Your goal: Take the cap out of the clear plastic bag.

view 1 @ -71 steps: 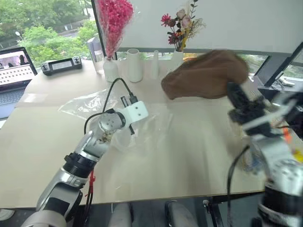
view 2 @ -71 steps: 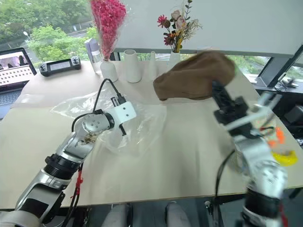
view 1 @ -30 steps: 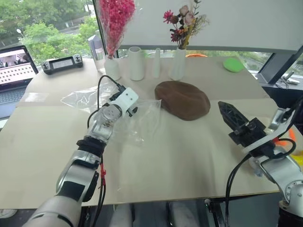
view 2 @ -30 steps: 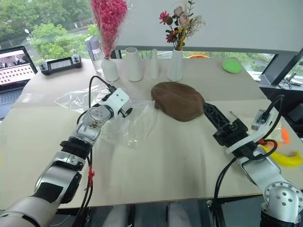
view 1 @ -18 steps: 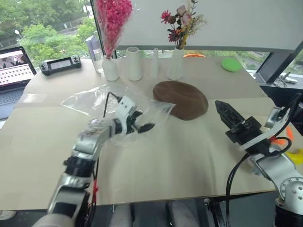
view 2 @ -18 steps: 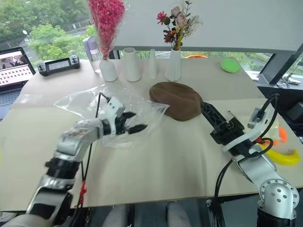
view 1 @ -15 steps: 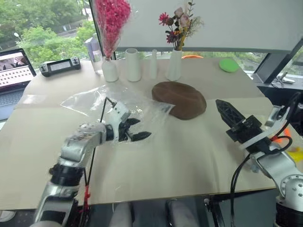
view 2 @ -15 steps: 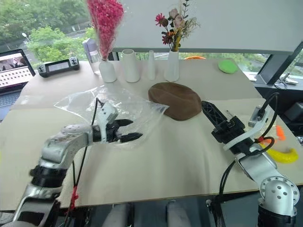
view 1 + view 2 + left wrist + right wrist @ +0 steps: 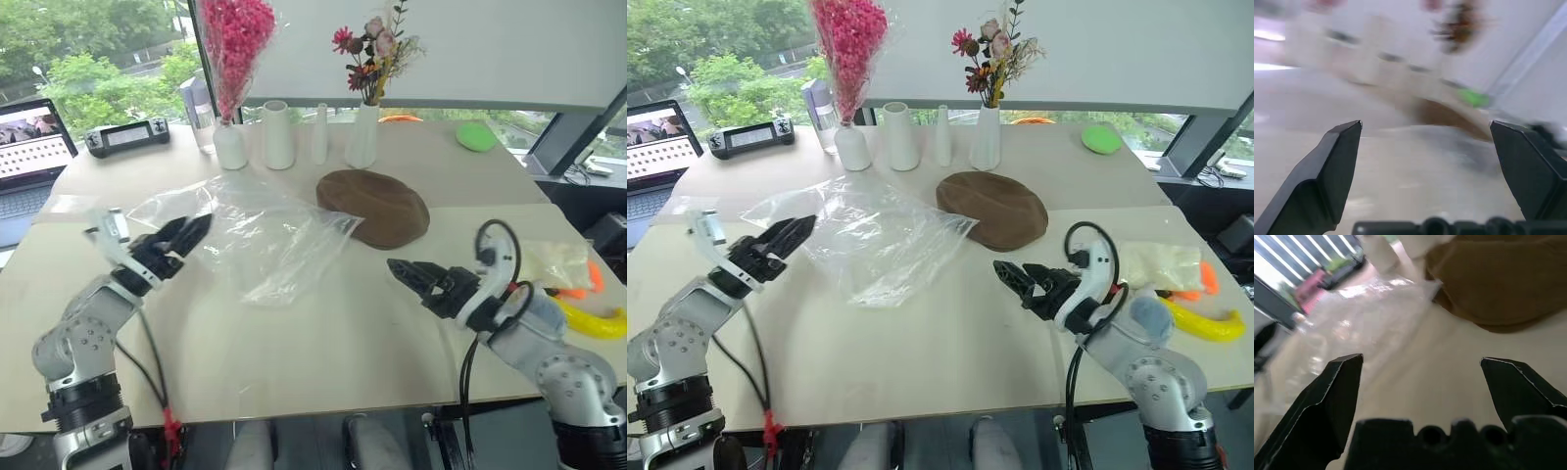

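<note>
Cap's out of the bag, both grippers empty

The cap (image 9: 373, 207) sits flat on the table (image 9: 323, 333), just right of the bag (image 9: 257, 235), its edge at or slightly over the bag's right corner, long axis running roughly left-right. The bag looks empty and crumpled. So the job looks basically done to me. The left gripper (image 9: 186, 232) hovers at the bag's left end, fingers spread wide with nothing between them, pointing along the bag toward the cap. The right gripper (image 9: 411, 276) is also spread and empty, sitting on the near side of the cap and a bit right, tips aimed toward the bag's near edge. If anything needs another nudge, the right arm is nearer the cap, which lies ahead of it.
</note>
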`<move>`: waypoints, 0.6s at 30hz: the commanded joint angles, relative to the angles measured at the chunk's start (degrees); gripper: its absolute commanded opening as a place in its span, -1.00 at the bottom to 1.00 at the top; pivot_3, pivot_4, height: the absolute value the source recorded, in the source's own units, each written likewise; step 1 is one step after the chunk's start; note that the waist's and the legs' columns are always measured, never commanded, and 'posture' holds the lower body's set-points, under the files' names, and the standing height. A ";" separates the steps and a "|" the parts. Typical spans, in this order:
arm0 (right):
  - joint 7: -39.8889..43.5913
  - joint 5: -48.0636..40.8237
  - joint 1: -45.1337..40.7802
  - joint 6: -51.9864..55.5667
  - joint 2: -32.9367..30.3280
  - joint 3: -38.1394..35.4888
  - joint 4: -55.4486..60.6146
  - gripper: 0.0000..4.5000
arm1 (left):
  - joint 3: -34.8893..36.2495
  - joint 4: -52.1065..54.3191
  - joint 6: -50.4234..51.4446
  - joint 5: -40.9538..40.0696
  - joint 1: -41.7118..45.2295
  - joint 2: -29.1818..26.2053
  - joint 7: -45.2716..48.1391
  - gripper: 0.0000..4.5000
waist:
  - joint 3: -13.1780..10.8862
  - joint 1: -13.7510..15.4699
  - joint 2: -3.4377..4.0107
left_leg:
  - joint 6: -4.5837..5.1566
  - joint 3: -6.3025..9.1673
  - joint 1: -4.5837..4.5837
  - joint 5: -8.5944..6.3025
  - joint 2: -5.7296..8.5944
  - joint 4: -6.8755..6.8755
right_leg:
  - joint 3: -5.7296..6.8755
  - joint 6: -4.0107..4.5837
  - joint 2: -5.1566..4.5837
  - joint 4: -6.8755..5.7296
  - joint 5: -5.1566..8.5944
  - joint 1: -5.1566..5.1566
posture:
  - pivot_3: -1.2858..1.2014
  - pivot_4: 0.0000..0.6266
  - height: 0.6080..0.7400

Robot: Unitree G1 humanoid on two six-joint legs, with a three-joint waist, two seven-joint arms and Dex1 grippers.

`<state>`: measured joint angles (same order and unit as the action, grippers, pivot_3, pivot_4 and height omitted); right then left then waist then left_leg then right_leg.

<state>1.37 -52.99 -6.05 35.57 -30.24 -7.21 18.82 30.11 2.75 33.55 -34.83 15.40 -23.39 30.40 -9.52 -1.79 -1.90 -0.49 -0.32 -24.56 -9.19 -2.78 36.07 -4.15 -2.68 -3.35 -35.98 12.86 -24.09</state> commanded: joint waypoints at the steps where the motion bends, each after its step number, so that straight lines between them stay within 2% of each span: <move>1: -4.29 16.65 2.07 -11.74 4.49 1.27 -3.42 1.00 | -5.32 1.75 -10.04 8.49 -3.76 3.75 -5.10 0.99 | 0.00 0.55 0.00 | -0.01 -0.05 -0.09 0.00 0.02 0.02 | -0.03 -0.04 -0.04 0.05 -0.05 -0.07 | 0.03 -0.52 1.00; 4: -6.25 28.03 4.02 -19.26 7.14 3.49 -6.11 1.00 | -10.81 1.91 -16.00 16.43 -6.88 7.57 -11.11 0.99 | 0.00 1.14 0.00 | -0.02 -0.05 -0.18 0.00 0.04 0.04 | -0.02 0.09 -0.07 0.09 -0.22 -0.10 | 0.03 -0.52 1.00; 8: -4.81 38.29 8.48 -27.42 9.13 7.15 -7.67 1.00 | -17.56 2.47 -22.17 23.79 -11.91 10.09 -13.89 0.99 | 0.05 0.99 0.01 | -0.02 -0.07 -0.15 0.00 0.02 0.02 | -0.03 0.06 -0.05 0.08 -0.21 -0.09 | 0.03 -0.52 1.00; 13: -5.42 47.84 13.24 -34.73 10.76 8.70 -9.39 1.00 | -20.26 -1.33 -29.31 25.33 -13.80 12.51 -13.89 0.99 | 0.27 0.97 0.17 | -0.04 -0.07 0.00 -0.01 -0.01 -0.02 | -0.02 0.24 -0.05 0.03 0.09 -0.03 | 0.03 -0.52 1.00; 16: -6.16 49.52 14.35 -36.49 13.01 7.77 -9.81 1.00 | -21.62 -4.50 -32.31 27.96 -13.26 13.29 -15.78 0.99 | 0.55 1.00 0.17 | -0.14 -0.09 0.16 -0.07 -0.01 -0.02 | -0.02 0.26 -0.06 0.03 0.08 0.07 | 0.03 -0.52 1.00; 18: -5.88 50.65 14.44 -37.00 13.81 7.29 -10.09 1.00 | -20.72 -8.14 -31.67 26.30 -11.32 12.57 -14.27 0.99 | 0.79 1.03 0.18 | -0.29 -0.10 0.27 -0.16 -0.02 -0.02 | -0.02 0.26 -0.08 0.03 0.09 0.15 | 0.03 -0.52 1.00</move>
<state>-4.48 -3.37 8.08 -0.09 -16.78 1.00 8.87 9.64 -1.77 1.14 -7.92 3.00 -10.60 15.33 -8.73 -0.77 -1.72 -0.90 -0.42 -24.25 -9.43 -2.79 36.05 -4.16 -2.41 -3.43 -35.94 12.95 -23.91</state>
